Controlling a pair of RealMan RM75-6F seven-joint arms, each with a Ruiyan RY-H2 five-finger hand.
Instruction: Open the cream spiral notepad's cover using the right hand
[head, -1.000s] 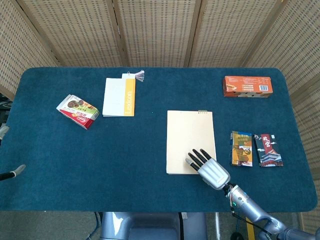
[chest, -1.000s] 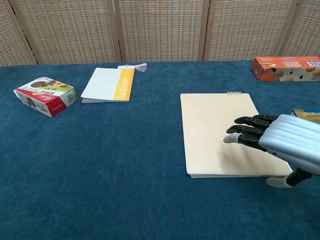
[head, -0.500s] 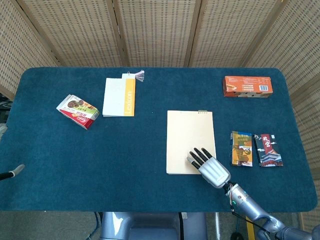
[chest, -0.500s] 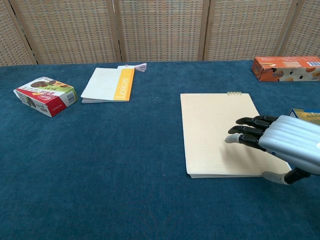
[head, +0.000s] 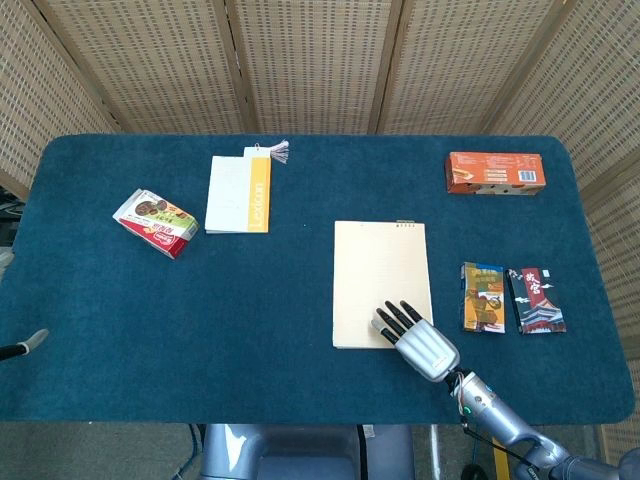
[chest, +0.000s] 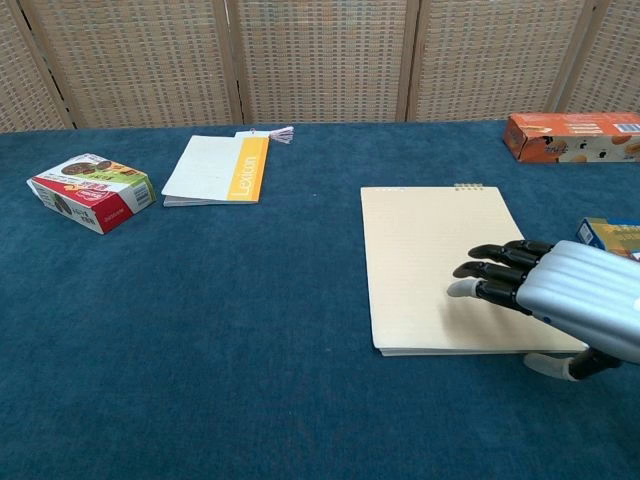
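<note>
The cream spiral notepad (head: 380, 280) (chest: 440, 260) lies flat on the blue table with its cover down and its binding at the far edge. My right hand (head: 415, 335) (chest: 560, 305) hovers over the notepad's near right corner, palm down, with its dark fingers (chest: 490, 275) stretched out over the cover. Its thumb (chest: 550, 365) sits low beside the near edge of the pad. Nothing is held in it. My left hand shows only in part, at the left edge of the head view.
A white and orange Lexicon booklet (head: 240, 192) lies at the back left, a red snack box (head: 155, 222) further left. An orange box (head: 495, 172) sits at the back right. Two small packets (head: 510, 298) lie just right of the notepad.
My right hand has drawn slightly back toward the near edge and lowered a little; its thumb now sits beside the pad's near edge. The notepad has not moved.
</note>
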